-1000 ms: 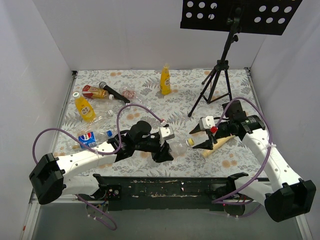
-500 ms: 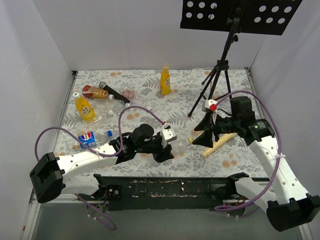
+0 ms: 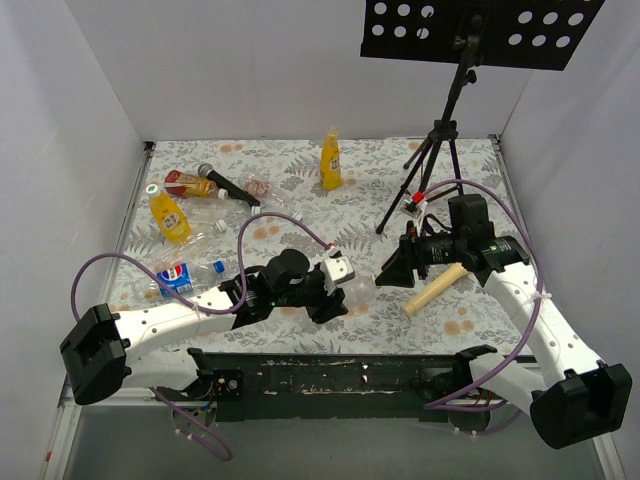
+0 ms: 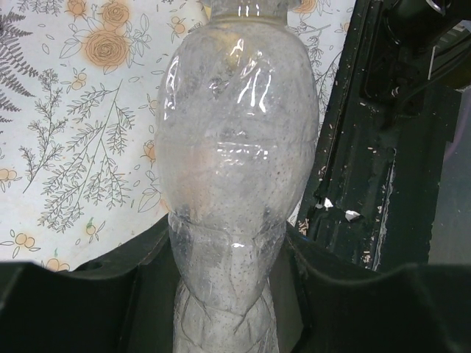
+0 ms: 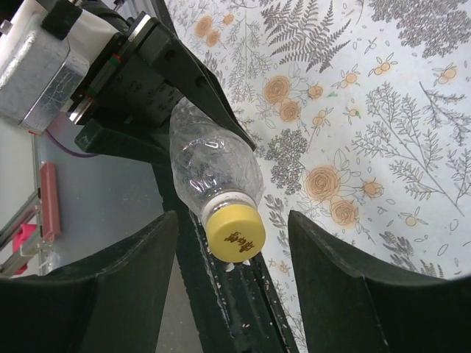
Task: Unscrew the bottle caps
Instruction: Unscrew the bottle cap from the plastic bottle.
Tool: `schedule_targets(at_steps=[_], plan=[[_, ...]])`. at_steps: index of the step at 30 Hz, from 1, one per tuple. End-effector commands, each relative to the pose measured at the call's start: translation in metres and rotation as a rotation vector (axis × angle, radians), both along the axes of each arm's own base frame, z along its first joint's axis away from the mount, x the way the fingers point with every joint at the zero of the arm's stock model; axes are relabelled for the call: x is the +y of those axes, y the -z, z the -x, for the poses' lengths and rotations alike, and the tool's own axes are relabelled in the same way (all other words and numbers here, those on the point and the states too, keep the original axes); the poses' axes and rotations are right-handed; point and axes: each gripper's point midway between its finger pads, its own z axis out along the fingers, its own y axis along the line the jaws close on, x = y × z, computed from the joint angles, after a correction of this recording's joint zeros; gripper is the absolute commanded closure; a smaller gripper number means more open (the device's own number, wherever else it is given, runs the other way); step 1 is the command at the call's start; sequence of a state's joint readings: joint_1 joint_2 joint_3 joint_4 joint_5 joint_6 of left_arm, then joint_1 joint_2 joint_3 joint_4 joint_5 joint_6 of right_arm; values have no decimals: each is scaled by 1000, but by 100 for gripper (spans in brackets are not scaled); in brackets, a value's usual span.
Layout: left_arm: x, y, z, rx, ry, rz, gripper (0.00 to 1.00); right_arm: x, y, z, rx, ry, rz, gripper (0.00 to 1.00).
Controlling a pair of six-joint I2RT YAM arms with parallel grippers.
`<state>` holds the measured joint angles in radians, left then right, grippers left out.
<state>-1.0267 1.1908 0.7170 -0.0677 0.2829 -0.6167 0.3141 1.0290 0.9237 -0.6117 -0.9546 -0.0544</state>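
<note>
In the overhead view we start at the left of the frame, where several bottles lie on the floral tabletop: a blue-labelled bottle at mid-left, an orange-yellow bottle above it, and a red-labelled bottle at upper left, just beside the black microphone. Another orange-yellow bottle stands upright near the top centre.

Lower centre, our left hand is clenched around a clear bottle; in the left wrist view its dark fingers press both sides of the bottle's narrow lower part, and the body reaches towards the top of that frame.

Moving right, the right wrist view shows the same clear bottle pointing at the camera, its yellow cap still seated on the neck, near the middle of the frame. Our right hand stands released: its fingers flank the cap at lower left and lower right with a clear gap on each side, touching nothing.

Further right in the overhead view, a tan cone-shaped stick lies on the tabletop below the right arm, and a black tripod stand rises at upper right
</note>
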Motion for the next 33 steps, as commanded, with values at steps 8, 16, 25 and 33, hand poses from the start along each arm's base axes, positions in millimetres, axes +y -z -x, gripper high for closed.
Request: schedule_targets(at_steps=[8,16,25,33], plan=[[-5,-25,-8,-70,-22,65,87,5,-9,7,18,-47,-67,60],[-1,-29,1,-52,6,91,87,6,-21,16,-107,-164,-111,90],[4,-44,19,102,142,212,87,-8,-17,15,-776,-502,-31,99],[8,-33,23,177,177,190,86,-3,-20,1,-1147,-618,-38,99]])
